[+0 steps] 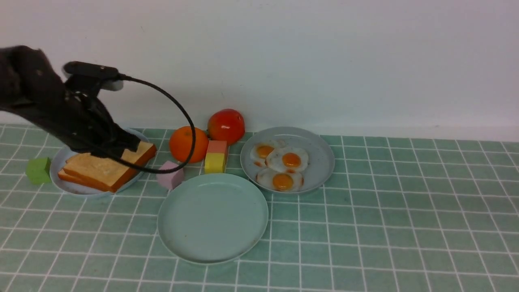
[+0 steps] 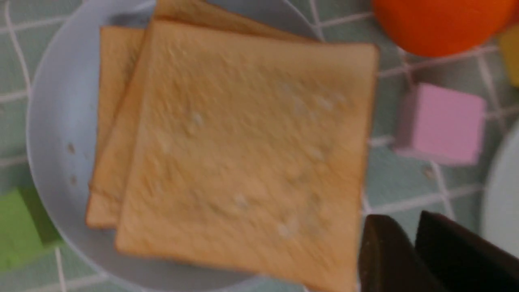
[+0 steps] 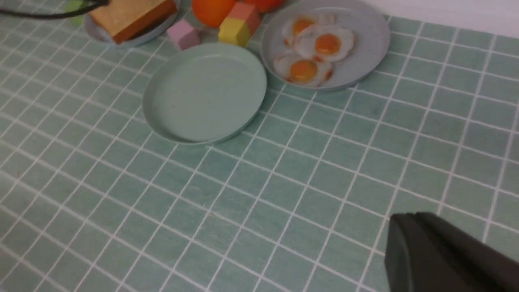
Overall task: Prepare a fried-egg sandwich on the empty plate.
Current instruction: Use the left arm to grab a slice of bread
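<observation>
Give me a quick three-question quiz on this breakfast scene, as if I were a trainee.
1. How many fried eggs lie on the right-hand blue-grey plate?
2. True or false: the mint-green plate already holds toast.
3. What colour is the cube between the toast's plate and the mint-green plate? A pink, B black, C white.
Key: 1 three; 2 false; 3 A.
</observation>
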`<action>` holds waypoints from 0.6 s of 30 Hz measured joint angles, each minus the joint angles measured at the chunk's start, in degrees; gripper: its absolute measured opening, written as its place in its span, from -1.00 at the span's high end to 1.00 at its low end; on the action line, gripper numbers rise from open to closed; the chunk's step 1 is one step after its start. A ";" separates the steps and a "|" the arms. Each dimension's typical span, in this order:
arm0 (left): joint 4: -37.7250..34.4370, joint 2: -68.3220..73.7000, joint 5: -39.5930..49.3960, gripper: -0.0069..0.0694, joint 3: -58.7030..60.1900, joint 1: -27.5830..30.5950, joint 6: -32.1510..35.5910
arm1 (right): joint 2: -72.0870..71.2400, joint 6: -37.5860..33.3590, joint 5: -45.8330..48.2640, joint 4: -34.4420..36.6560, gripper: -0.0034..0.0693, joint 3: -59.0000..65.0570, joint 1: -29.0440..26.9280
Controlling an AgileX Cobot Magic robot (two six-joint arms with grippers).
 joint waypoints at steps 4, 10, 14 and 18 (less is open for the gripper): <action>1.85 3.85 -5.70 -0.17 -0.44 0.00 0.00 | 0.74 0.00 0.05 -0.17 0.90 0.47 0.65; 2.70 6.90 -11.13 -0.54 -0.57 0.00 0.00 | 0.74 0.00 0.11 -0.17 0.90 1.62 0.65; 2.75 8.20 -11.29 -0.57 -0.57 -0.08 0.00 | 0.74 0.00 0.11 0.42 0.89 1.82 0.65; 2.75 8.22 -10.93 -0.58 -0.62 -0.06 0.00 | 0.74 0.00 0.11 1.00 0.88 1.82 0.65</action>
